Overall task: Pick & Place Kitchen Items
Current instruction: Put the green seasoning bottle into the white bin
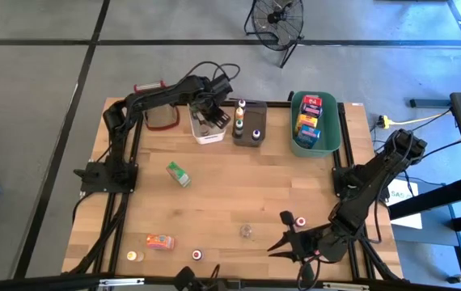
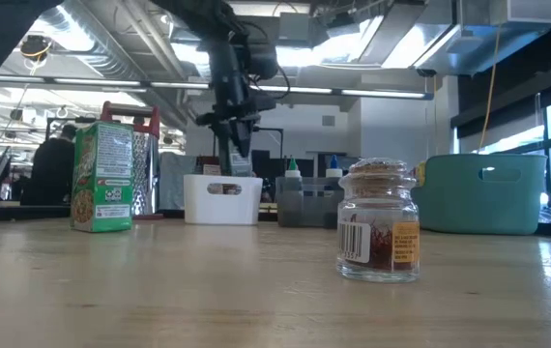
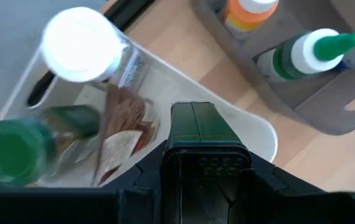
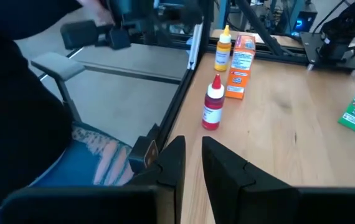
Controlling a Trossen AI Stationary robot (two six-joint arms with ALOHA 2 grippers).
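Observation:
My left gripper (image 1: 208, 115) (image 2: 240, 145) points down over the white tub (image 1: 206, 128) at the table's far side. In that tub lie a clear jar with a white cap (image 3: 78, 43), a green-capped jar (image 3: 9, 149) and a packet (image 3: 121, 134). Whether my left gripper holds anything is hidden. My right gripper (image 1: 283, 241) (image 4: 193, 162) hovers near the near edge, its fingers a narrow gap apart with nothing between them. It faces a red-capped bottle (image 4: 212, 106), an orange box (image 4: 243, 57) and a yellow-capped bottle (image 4: 223, 48). A green box (image 1: 179, 173) and a clear spice jar (image 2: 380, 220) stand mid-table.
A grey tub (image 1: 249, 125) with squeeze bottles and a green tub (image 1: 315, 121) with boxes stand at the far side. A red-topped grater (image 1: 159, 113) is left of the white tub. One red-capped item sits by my right gripper. A person's clothing (image 4: 96, 162) shows beyond the near edge.

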